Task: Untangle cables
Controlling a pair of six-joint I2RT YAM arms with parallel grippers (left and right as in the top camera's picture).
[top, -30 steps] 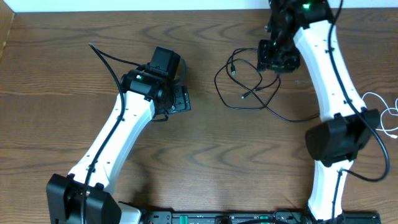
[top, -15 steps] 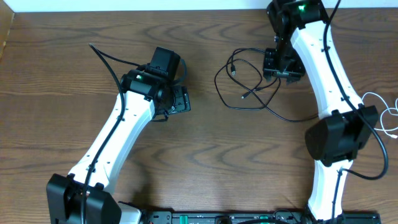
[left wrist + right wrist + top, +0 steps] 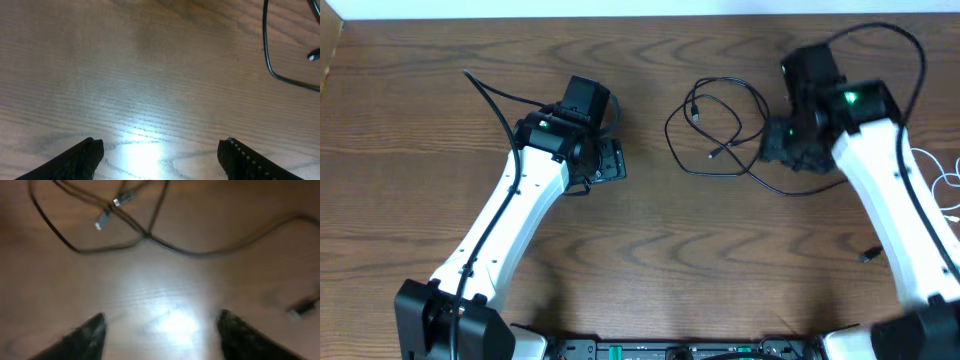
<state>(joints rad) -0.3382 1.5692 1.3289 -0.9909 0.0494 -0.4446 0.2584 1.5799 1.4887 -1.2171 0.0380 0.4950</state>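
Black cables (image 3: pixel 720 135) lie in loose crossing loops on the wooden table at centre back, with small plug ends (image 3: pixel 694 112) inside the loops. A white cable (image 3: pixel 945 180) lies at the right edge, partly behind my right arm. My right gripper (image 3: pixel 788 146) hovers at the right side of the black loops. In the right wrist view the black cables (image 3: pixel 147 234) cross ahead of my right gripper (image 3: pixel 161 316), which is open and holds nothing. My left gripper (image 3: pixel 610 160) stands left of the loops. Its wrist view shows my left gripper (image 3: pixel 161 145) open over bare wood, with a black cable (image 3: pixel 267 55) at the upper right.
A small black plug (image 3: pixel 868 256) lies beside my right arm near the front right, and also shows as a black plug (image 3: pixel 300 309) at the right of the right wrist view. The table's back edge (image 3: pixel 570 18) runs along the top.
My right arm has swung from the far back toward the front right, bringing its gripper down along the right side of the black loops with the jaws wider. The left arm has not moved.
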